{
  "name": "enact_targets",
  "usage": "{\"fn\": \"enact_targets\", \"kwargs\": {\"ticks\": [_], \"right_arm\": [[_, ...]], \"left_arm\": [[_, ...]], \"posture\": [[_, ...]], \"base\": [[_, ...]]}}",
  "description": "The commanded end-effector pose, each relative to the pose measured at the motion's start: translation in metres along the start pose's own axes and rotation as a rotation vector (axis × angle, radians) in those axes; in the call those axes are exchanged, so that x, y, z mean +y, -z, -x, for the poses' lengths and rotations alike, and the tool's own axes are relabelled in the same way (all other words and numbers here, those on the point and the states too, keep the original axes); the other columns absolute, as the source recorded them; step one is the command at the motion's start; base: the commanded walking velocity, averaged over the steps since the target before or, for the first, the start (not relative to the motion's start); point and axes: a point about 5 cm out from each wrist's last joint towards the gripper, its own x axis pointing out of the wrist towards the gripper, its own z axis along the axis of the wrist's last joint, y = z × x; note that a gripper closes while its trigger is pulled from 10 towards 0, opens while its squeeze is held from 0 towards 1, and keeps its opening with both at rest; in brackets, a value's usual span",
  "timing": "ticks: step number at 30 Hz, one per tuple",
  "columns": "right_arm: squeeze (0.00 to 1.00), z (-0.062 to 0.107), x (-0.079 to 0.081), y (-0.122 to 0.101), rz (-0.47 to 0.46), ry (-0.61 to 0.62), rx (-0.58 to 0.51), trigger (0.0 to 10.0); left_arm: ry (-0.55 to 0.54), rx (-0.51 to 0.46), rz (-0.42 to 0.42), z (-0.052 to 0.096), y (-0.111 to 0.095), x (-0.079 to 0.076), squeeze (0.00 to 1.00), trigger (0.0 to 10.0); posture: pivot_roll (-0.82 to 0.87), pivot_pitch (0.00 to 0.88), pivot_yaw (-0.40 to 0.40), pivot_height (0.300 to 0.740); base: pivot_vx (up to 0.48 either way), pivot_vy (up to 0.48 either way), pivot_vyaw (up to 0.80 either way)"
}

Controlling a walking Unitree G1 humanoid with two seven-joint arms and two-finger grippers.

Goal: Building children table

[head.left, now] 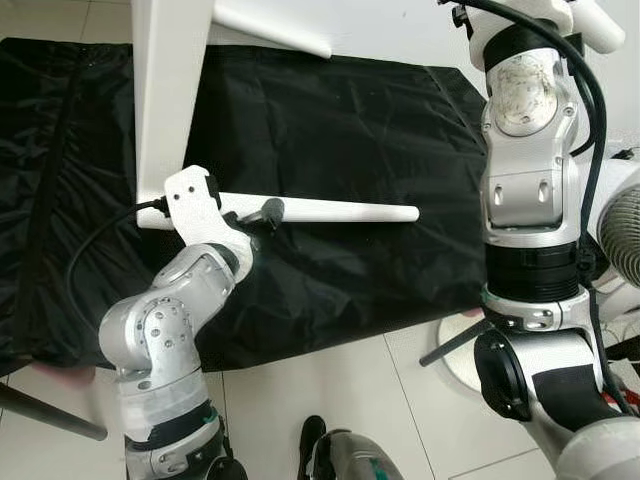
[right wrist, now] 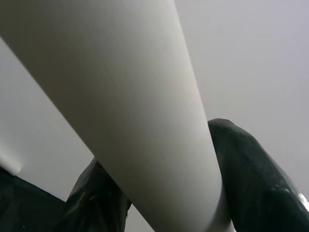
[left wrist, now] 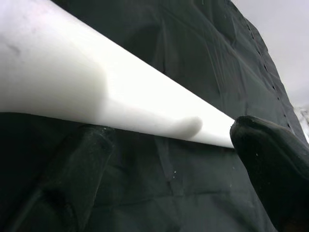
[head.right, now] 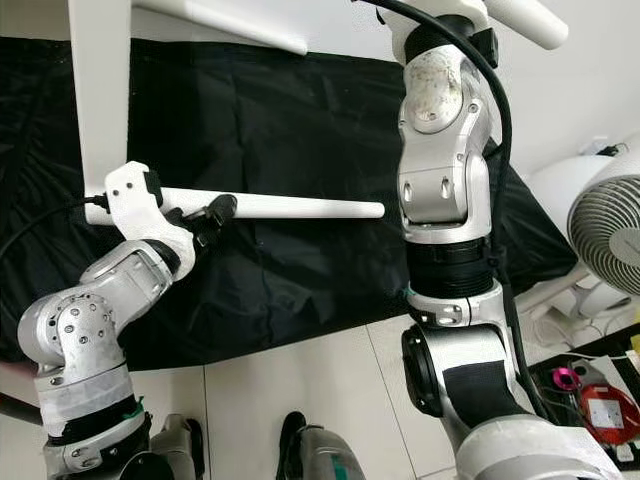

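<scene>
A pale tiled floor [head.left: 300,400] is seen, with a black cloth [head.left: 380,130] spread over it; at the left a white tabletop [head.left: 165,90] stands on edge over the cloth, and at the far right of the right eye view a white fan [head.right: 610,235] is seen beside a pale wall.

In the eye views the left gripper [head.left: 262,213] is reached in from the left to a white table leg [head.left: 340,211]; this leg is attached at the tabletop's lower end, with its long axis level across the cloth and its narrower free end pointed to the robot's right. A second leg [head.left: 270,32] is seen higher up, slanted the same way. The right arm [head.left: 525,190] is raised at the right, and a third white leg [head.right: 530,20] is seen beside its top.

In the left wrist view the fingers [left wrist: 270,159] are set either side of the leg, open and not closed about it. In the right wrist view the right gripper [right wrist: 169,193] has a white leg [right wrist: 125,96] clasped between its two fingers [right wrist: 251,174], against the pale wall.
</scene>
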Motion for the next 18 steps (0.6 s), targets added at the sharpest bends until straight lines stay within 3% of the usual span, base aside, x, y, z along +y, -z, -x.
{"fn": "enact_targets", "kwargs": {"ticks": [1, 8, 14, 15, 16, 18], "right_arm": [[0.00, -0.010, -0.022, -0.013, -0.198, 0.075, -0.054, 0.0], [0.00, -0.017, -0.022, -0.019, -0.200, 0.061, -0.071, 0.0], [0.00, -0.022, -0.021, -0.022, -0.212, 0.061, -0.079, 0.0], [0.00, -0.023, -0.020, -0.021, -0.218, 0.061, -0.073, 0.0], [0.00, -0.024, -0.019, -0.020, -0.229, 0.060, -0.063, 0.0], [0.00, -0.024, -0.019, -0.020, -0.229, 0.060, -0.063, 0.0]], "left_arm": [[-0.139, 0.087, 0.159, 0.009, 0.027, -0.018, 0.00, 10.0], [-0.152, 0.116, 0.110, 0.014, 0.030, -0.017, 0.00, 10.0], [-0.201, 0.065, 0.078, 0.008, 0.024, -0.014, 0.00, 10.0], [-0.193, 0.022, 0.106, 0.002, 0.016, -0.019, 0.00, 4.3], [-0.146, -0.071, 0.182, -0.006, 0.000, -0.030, 0.00, 0.0], [-0.146, -0.071, 0.182, -0.006, 0.000, -0.030, 0.00, 0.0]], "posture": [[-0.04, 0.139, -0.110, 0.740], [-0.05, 0.141, -0.118, 0.740], [-0.05, 0.138, -0.121, 0.740], [-0.05, 0.136, -0.122, 0.740], [-0.05, 0.132, -0.122, 0.740], [-0.05, 0.132, -0.122, 0.740]], "base": [[0.000, 0.000, 0.00], [0.000, 0.000, 0.00], [0.000, 0.000, 0.00], [0.000, 0.000, 0.00], [0.000, 0.000, 0.00], [0.000, 0.000, 0.00]]}}
